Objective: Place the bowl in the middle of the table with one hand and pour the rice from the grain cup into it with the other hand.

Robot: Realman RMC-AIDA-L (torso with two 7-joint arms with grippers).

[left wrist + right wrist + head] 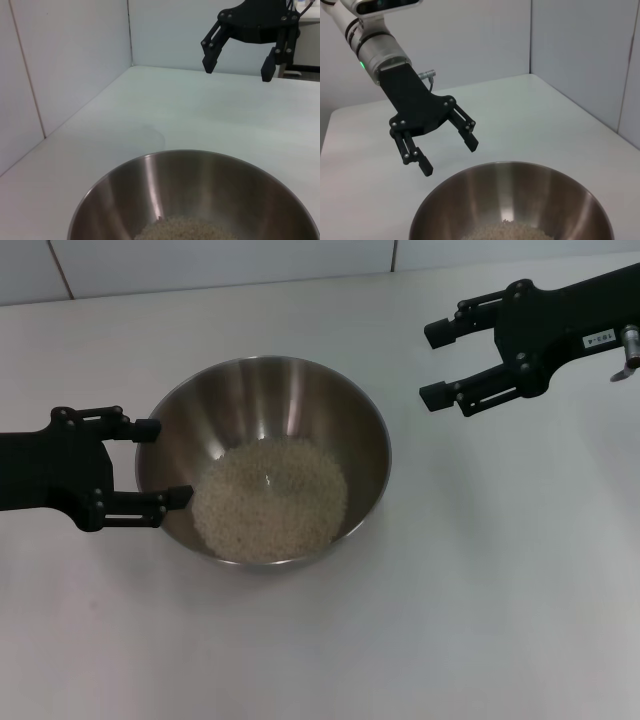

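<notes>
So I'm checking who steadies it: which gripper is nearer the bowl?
Left. The left gripper sits open at the bowl's left rim; the right gripper hangs open, apart, beyond its far right side.

I see the rice (270, 500) in the bowl (330, 400) mid-table (480, 590), my left gripper (165, 462) at its left rim, my right gripper (435, 365) well apart behind-right.

Bg only: plain white panelled back wall (220, 265) along far edge in head view, split by thin dark vertical seam (60, 270) towards the left and a second dark seam (394, 254) further right. Left wrist view: white side wall panel (75, 60) meets the back wall at a dark corner joint (129, 32); blurry clutter (306, 6) at far end, can't ID. Right wrist view: same white panels, vertical joint line (530, 35).
</notes>
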